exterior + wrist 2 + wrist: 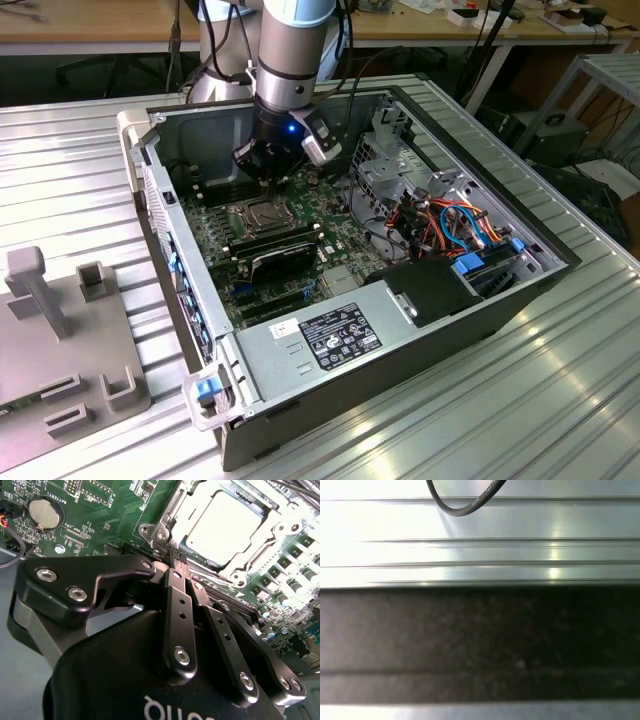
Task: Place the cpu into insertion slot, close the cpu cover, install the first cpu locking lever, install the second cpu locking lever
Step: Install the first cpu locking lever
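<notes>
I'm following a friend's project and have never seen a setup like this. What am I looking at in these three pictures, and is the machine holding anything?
It is a robot arm working inside an open computer case, which lies on a metal table. The exterior view comes from a camera standing off the arm. The two wrist views come from cameras riding on the arm. The second looks past the black gripper at the green board. The first shows ribbed metal and a dark band. On the board, the silver cpu sits under its metal cover. The fingers are together beside the cover's corner. I cannot tell whether they pinch anything.
</notes>
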Available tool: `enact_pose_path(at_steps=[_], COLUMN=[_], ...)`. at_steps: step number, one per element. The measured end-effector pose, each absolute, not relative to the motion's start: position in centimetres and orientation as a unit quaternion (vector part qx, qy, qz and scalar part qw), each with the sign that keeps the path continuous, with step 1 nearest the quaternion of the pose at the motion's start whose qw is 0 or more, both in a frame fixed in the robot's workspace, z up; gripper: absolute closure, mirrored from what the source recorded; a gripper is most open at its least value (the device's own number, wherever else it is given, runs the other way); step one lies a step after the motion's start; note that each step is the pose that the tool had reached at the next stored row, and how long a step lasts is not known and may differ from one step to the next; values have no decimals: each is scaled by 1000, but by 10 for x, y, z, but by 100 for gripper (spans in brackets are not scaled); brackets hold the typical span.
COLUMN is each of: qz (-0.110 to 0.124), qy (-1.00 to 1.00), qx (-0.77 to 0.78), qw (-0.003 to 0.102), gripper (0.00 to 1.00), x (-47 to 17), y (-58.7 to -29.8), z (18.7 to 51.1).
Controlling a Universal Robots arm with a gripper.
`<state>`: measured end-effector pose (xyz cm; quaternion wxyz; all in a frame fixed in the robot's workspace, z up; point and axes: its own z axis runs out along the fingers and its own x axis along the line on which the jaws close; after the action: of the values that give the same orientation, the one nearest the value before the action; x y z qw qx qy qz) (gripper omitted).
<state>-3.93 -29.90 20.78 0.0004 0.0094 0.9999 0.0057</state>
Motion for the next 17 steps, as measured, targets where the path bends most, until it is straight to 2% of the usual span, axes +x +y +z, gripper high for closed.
enact_pose_path(at_steps=[17], qz=[5], qy=[1000], qx=[9], qw=[0], gripper=[89], x=[-38], y=[-303], z=[205])
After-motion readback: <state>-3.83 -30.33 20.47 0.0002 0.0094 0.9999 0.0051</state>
